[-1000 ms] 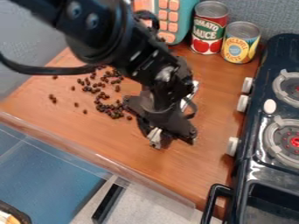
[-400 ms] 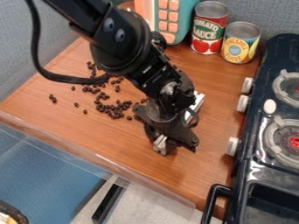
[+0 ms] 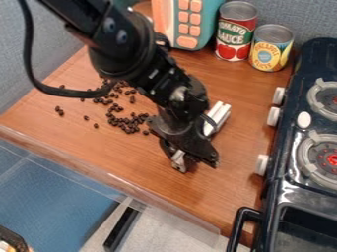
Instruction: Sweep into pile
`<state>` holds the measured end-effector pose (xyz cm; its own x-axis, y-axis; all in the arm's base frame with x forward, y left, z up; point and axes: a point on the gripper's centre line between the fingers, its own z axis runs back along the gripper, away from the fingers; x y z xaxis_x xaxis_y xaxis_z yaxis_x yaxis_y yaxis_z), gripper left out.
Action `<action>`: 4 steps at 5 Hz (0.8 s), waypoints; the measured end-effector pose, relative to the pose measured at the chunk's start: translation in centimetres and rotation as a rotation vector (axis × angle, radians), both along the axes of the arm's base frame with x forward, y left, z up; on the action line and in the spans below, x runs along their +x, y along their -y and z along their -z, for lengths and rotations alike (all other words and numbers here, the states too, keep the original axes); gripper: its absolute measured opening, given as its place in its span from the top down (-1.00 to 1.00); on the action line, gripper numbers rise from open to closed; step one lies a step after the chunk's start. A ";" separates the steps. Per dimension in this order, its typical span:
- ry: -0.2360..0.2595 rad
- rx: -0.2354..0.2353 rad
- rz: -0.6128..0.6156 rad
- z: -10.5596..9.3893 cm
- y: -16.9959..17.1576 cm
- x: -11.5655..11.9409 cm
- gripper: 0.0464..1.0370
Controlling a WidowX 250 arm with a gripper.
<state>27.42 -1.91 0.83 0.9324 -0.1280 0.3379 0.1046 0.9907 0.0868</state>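
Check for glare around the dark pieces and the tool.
Camera view: highlights on the stove, near its front corner, off to the side of the dark pieces; small glints on the black arm; no strong glare across the tool.

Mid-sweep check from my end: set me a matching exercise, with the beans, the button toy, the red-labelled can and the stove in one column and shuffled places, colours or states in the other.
1. dark beans
2. button toy
3. red-labelled can
4. stove

A. between the toy and the yellow-labelled can
B. black, at the right of the view
C. loose on the wooden counter, some strays apart
D. teal and peach

Pairs: 1-C, 2-D, 3-A, 4-B
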 end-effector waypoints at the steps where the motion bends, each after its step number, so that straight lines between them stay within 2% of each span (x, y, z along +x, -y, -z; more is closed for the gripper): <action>1: -0.035 0.005 -0.062 0.0 -2.6 -0.5 0.33; 2: -0.086 0.024 -0.091 -0.1 -4.1 -1.1 0.33; 3: -0.099 0.034 -0.102 -0.3 -5.3 -1.5 0.33; 4: -0.082 0.012 -0.130 -1.2 -6.2 -1.7 0.33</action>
